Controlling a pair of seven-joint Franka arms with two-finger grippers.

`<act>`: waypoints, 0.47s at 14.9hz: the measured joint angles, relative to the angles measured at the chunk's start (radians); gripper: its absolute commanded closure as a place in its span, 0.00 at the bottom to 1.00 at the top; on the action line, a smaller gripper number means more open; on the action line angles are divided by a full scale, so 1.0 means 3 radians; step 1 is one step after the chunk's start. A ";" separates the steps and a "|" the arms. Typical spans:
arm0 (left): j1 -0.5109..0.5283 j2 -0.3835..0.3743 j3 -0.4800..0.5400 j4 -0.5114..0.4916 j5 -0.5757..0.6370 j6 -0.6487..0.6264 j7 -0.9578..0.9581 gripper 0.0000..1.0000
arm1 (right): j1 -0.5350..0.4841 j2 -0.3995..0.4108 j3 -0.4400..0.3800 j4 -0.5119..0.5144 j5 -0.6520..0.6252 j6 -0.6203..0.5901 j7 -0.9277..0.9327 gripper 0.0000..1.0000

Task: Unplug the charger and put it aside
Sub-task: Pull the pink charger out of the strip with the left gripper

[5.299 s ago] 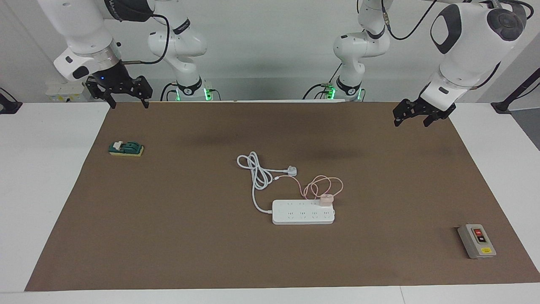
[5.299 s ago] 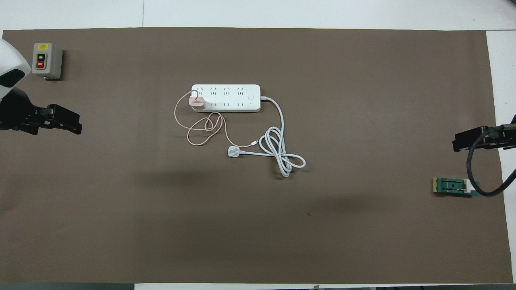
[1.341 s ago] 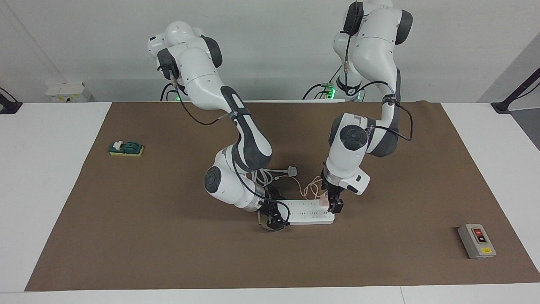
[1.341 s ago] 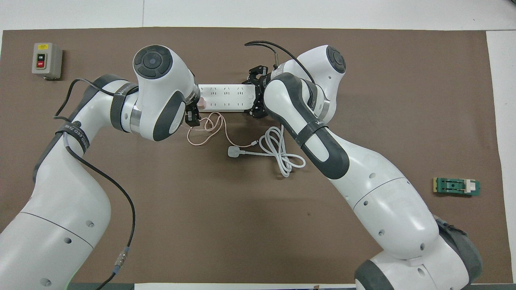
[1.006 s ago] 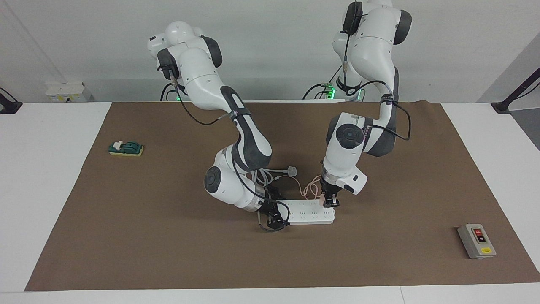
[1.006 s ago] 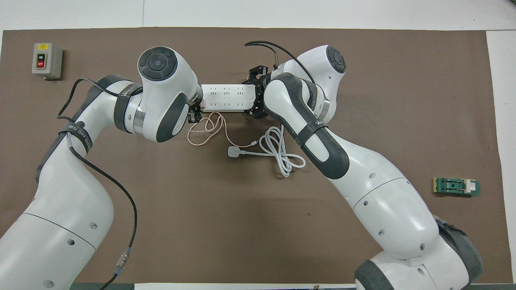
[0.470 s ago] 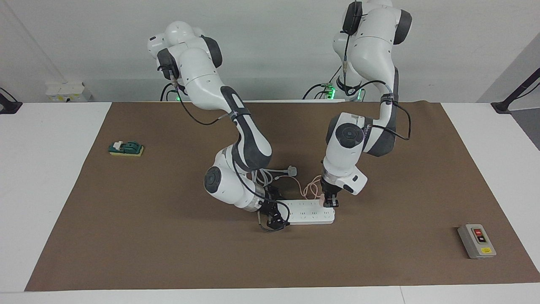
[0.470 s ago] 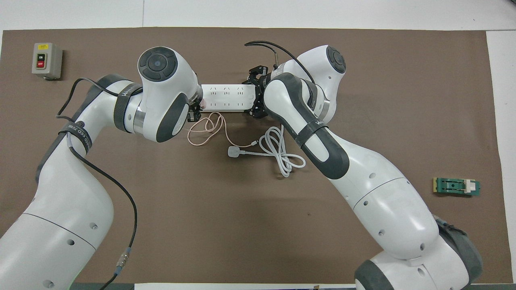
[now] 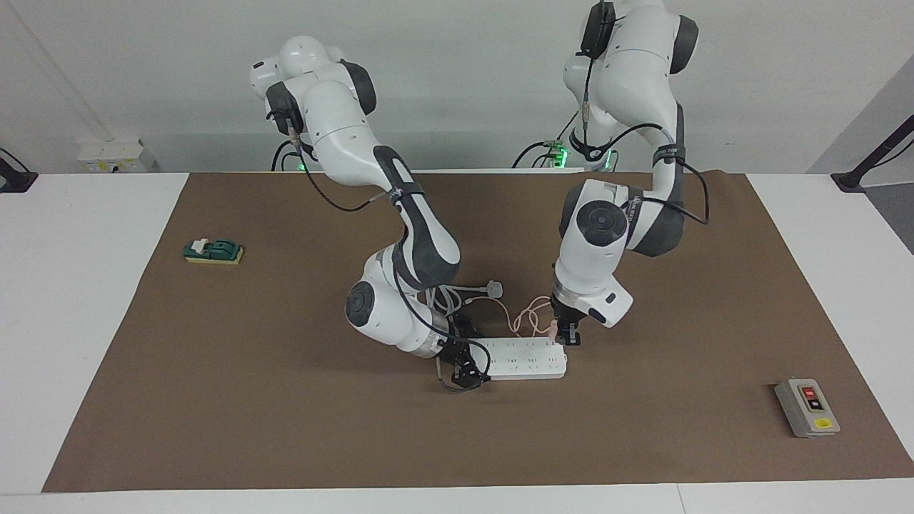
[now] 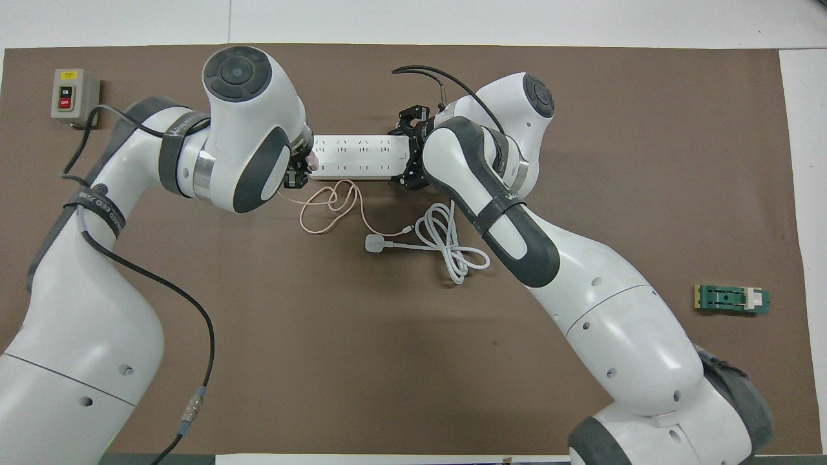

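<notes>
While the left gripper [image 9: 569, 334] is clamped on the charger [image 9: 554, 329], just off the power strip [image 9: 525, 359] over its end toward the left arm's end of the table, lift straight away from the strip and keep the trailing cable [image 9: 525, 319] from snagging. Right gripper [image 9: 460, 365] bears on the strip's other end to pin it; its fingers are wide open. Charger reads as a small pale pink cube, mostly hidden by the fingers, thin pink cable looped just beside the strip on the side nearer the robots

Open mat [image 9: 643, 428] around power strip [image 9: 525, 359]; cord coils [image 9: 439, 293] crowd its robot side; both arms block strip ends.
</notes>
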 measured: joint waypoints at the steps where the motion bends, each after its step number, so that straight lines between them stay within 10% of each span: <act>1: 0.0053 -0.0069 0.0001 0.0024 -0.0012 -0.0081 0.0119 1.00 | 0.0000 0.0000 0.0000 0.0000 0.0000 0.0000 0.0000 0.47; 3: 0.0175 -0.0243 0.0004 0.0037 -0.0067 -0.0307 0.0460 1.00 | 0.0000 0.0000 0.0000 0.0000 0.0000 0.0000 0.0000 0.03; 7: 0.0689 -0.0631 0.0019 0.0041 -0.0257 -0.0992 0.1621 1.00 | -0.0003 -0.0030 -0.0001 0.0009 0.0000 -0.0007 0.0001 0.00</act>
